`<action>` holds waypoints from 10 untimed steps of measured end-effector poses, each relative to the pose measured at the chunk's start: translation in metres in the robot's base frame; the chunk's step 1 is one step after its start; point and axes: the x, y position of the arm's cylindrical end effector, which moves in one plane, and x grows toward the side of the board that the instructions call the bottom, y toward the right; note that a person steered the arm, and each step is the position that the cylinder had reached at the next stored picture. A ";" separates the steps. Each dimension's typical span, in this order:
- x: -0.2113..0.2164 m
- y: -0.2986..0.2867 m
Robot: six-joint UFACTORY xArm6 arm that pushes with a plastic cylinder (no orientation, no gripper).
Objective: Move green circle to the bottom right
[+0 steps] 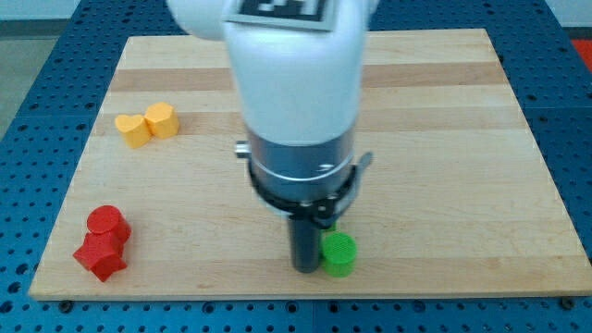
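The green circle block (pixel 339 253) lies near the board's bottom edge, a little right of centre. My tip (pixel 305 269) stands right beside it on its left, touching or nearly touching it. The white and grey arm body above hides the middle of the board.
A yellow heart block (pixel 134 129) and a yellow hexagon block (pixel 161 120) lie together at the view's upper left. A red cylinder block (pixel 106 223) and a red star block (pixel 100 256) lie together at the lower left. The wooden board (pixel 462 139) rests on a blue perforated table.
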 end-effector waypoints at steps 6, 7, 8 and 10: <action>-0.009 0.140; -0.025 0.135; -0.021 0.155; -0.011 0.191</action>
